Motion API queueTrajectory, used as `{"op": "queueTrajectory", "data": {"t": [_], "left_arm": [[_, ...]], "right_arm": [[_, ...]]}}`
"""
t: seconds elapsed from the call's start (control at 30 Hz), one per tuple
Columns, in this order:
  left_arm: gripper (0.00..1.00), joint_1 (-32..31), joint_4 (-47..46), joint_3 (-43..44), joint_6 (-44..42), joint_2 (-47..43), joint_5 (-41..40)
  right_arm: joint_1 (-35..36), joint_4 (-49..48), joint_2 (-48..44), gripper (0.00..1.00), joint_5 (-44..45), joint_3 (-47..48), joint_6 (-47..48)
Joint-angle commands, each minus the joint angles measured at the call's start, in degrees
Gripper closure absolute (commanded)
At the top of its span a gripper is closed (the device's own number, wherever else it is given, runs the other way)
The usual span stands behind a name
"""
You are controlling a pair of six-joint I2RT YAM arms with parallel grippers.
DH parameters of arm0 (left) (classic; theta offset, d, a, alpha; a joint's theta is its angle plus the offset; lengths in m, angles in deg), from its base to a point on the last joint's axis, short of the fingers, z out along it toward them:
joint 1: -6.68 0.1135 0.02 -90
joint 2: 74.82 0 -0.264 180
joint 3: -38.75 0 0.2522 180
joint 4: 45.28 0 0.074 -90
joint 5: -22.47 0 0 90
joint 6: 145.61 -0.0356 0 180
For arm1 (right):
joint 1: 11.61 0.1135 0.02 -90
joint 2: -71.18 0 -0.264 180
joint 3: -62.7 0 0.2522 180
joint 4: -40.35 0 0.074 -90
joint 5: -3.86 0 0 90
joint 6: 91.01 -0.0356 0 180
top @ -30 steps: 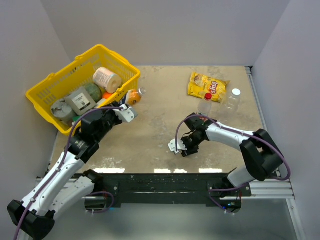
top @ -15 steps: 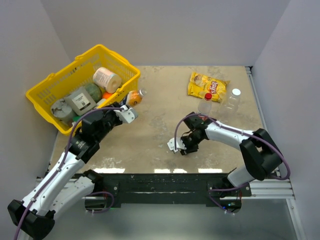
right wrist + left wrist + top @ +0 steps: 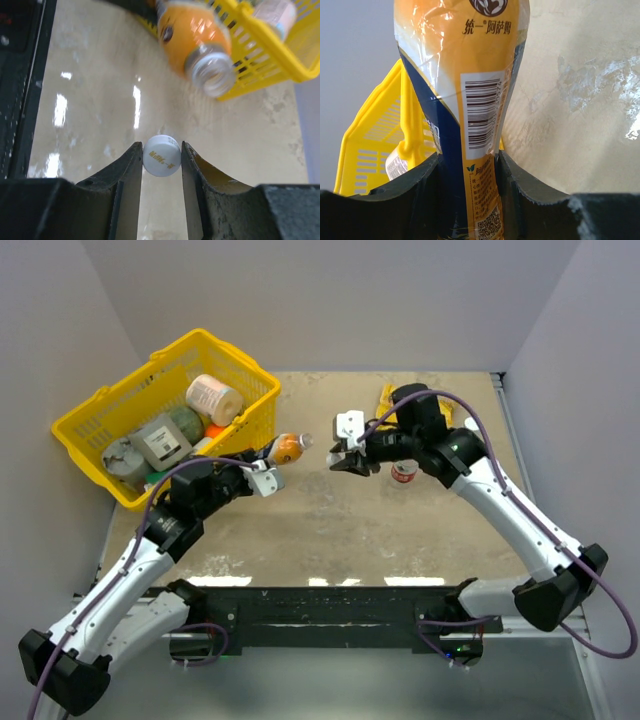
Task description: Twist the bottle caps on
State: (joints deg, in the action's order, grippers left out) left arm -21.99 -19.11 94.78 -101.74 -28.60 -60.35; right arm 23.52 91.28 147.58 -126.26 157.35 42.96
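Yellow basket point(image 3: 110, 395) beside orange bottle point(image 3: 287, 448); snack bag point(image 3: 386, 398) beyond.

White arms point(image 3: 510, 512), black fingers point(image 3: 125, 200), purple cables point(image 3: 466, 405)

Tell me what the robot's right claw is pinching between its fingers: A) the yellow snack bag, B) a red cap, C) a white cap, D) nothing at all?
C: in the right wrist view a white cap sits clamped between the two fingers of the right gripper, with the uncapped orange bottle ahead of it.
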Motion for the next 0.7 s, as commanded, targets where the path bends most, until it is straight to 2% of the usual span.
{"op": "queueTrajectory", "data": {"t": [0.0,0.47,0.67], "left_arm": [[1.0,-0.51,-5.55,1.94,-2.21,0.54,3.1],[1.0,-0.6,-5.81,1.42,-2.65,-1.66,5.12],[1.0,-0.6,-6.86,1.42,-1.42,-1.66,5.21]], "right_arm": [[0.11,-10.61,-0.9,1.0,-4.0,2.09,-15.65],[1.51,-19.14,-2.13,1.0,-3.65,0.33,-12.59],[2.39,-21.25,-1.69,1.0,-5.41,0.16,-14.95]]}}
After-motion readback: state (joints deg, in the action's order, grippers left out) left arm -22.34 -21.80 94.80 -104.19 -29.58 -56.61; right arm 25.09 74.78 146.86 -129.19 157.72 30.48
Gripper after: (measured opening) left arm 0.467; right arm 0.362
